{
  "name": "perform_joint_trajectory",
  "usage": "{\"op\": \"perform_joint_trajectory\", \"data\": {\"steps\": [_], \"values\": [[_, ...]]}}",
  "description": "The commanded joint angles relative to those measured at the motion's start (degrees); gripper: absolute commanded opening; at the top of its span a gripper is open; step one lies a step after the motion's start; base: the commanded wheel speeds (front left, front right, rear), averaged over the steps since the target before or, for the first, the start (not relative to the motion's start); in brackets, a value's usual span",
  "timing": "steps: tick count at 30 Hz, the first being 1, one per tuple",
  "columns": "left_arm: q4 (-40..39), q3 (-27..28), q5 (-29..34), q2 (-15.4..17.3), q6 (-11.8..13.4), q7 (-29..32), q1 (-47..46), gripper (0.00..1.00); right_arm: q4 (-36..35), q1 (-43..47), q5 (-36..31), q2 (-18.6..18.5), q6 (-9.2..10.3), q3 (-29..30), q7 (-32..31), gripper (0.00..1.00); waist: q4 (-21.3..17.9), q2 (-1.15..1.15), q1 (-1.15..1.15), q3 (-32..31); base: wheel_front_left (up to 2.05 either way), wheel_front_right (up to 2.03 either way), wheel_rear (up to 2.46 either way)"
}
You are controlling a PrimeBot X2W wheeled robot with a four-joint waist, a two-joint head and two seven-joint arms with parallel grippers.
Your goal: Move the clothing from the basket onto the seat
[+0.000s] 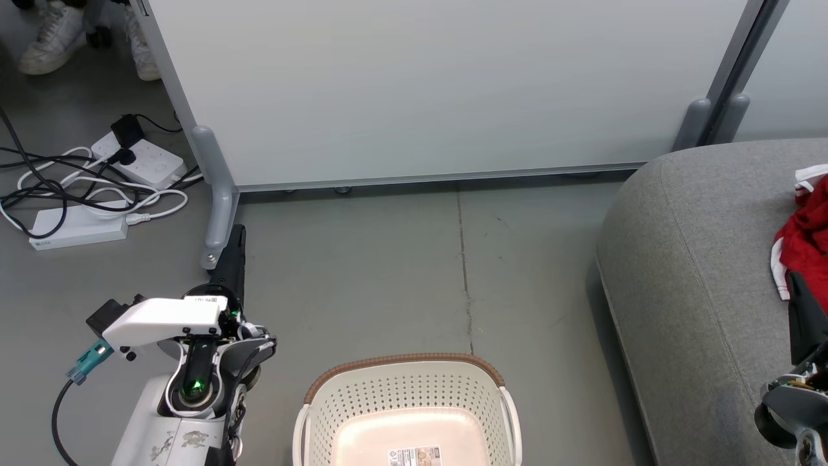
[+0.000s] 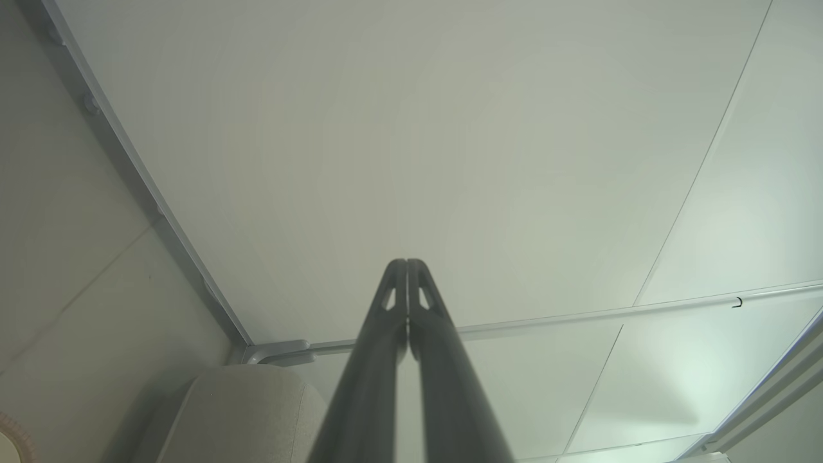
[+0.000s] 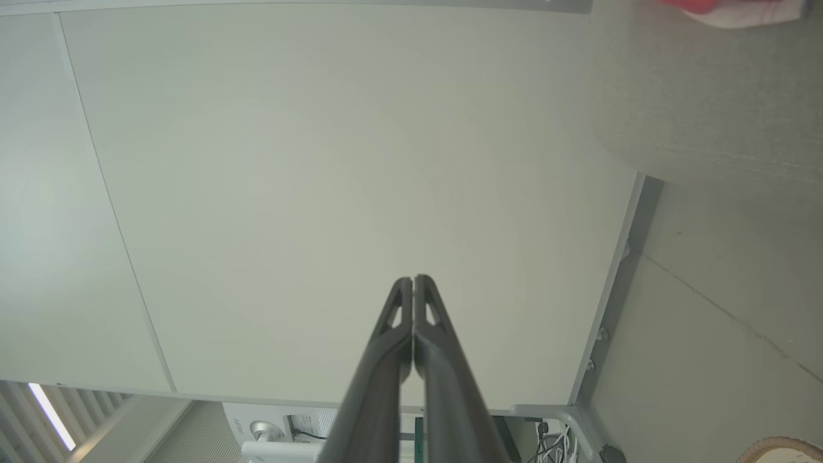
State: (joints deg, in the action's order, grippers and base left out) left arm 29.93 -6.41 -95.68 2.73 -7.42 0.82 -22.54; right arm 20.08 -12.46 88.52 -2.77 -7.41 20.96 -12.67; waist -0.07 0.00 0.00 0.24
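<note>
The white perforated basket (image 1: 407,395) with a brown rim stands on the floor at the bottom centre; its inside shows just a label on the bottom. The red and white clothing (image 1: 805,239) lies on the grey seat (image 1: 698,272) at the right edge. My left gripper (image 1: 237,232) is shut and holds nothing, over the floor left of the basket. My right gripper (image 1: 794,278) hangs over the seat just below the clothing. In the wrist views both the left gripper (image 2: 407,263) and the right gripper (image 3: 413,280) have fingers pressed together, pointing at a pale partition. The clothing (image 3: 739,8) peeks in at the top right.
A pale partition wall (image 1: 440,90) with a grey foot post (image 1: 217,207) stands behind the floor. Power strips and tangled cables (image 1: 84,188) lie at the left. A person's white shoes (image 1: 55,35) are at the top left. The basket rim (image 3: 781,445) shows at a corner.
</note>
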Motion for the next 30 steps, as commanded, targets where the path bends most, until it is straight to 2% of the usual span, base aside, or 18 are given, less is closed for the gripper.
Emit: {"op": "perform_joint_trajectory", "data": {"steps": [1, 30], "values": [[0.00, 0.25, -0.07, 0.27, -0.24, 0.14, -0.41, 0.00, 0.14, -0.51, 0.15, -0.20, -0.14, 0.04, -0.18, 0.00, 0.00, 0.00, 0.00, 0.00, 0.00, 0.00, 0.00], [-0.02, 0.25, -0.07, 0.27, -0.24, 0.14, -0.40, 0.00, 0.14, -0.51, 0.13, -0.21, -0.14, 0.04, -0.18, 0.00, 0.00, 0.00, 0.00, 0.00, 0.00, 0.00, 0.00]]}}
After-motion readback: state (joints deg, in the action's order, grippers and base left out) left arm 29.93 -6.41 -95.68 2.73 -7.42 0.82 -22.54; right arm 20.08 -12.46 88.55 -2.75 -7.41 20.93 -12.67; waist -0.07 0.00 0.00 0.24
